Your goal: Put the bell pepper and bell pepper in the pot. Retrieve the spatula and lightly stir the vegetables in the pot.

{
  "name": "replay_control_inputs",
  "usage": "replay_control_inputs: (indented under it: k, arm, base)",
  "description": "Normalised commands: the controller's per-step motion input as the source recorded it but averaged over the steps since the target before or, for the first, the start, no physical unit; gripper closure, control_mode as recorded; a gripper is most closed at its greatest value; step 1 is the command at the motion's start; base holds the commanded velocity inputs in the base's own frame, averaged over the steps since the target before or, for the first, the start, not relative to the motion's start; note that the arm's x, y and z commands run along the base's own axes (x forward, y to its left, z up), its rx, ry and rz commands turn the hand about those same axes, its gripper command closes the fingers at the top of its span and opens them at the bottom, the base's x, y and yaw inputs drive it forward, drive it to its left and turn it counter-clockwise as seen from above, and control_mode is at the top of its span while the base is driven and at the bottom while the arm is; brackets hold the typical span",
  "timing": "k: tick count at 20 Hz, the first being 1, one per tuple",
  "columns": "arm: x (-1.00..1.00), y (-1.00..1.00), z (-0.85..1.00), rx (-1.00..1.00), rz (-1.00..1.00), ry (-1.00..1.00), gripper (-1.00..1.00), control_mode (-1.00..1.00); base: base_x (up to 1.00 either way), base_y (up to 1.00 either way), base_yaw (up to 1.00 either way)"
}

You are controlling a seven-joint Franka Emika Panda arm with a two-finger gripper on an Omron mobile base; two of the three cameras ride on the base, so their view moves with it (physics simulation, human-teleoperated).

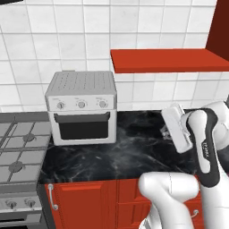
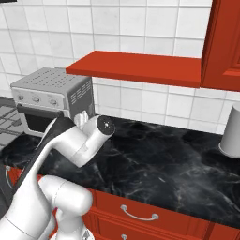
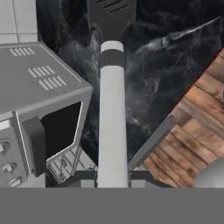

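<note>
Clamping slim spatula point(image 3: 112, 87) with white handle and dark slotted blade | gripper point(image 3: 112, 177) jaws together on handle | above black marble counter point(image 3: 175, 65), beside grey toaster oven point(image 3: 39, 83)

A spatula point(image 3: 112, 87) runs straight up the middle of the hand view, from the bottom edge to the top. Its handle is a long, thick, pale grey-white shaft, with one dark grey band near the far end and a short pale collar beyond that. The head is flat, dark grey and slotted, widening toward the top edge, where it is cut off. It hangs above a black marbled counter, beside a grey toaster oven, its lower end hidden at the bottom edge.
</note>
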Motion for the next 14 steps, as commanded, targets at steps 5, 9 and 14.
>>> replay_control_inputs:
  k: [5,9,14]
  arm:
    - [0.0,0.14,0.39,0.38,-0.08,0.18,1.0,-1.0]
    - [0.09,0.0,0.37,0.18,-0.01,0.3,1.0,-1.0]
    - [0.07,0.0,0.11,0.33,-0.04,0.37,1.0,-1.0]
  base:
    - [0.0,0.0,0.0]
    - [0.0,0.0,0.0]
    - [0.0,0.0,0.0]
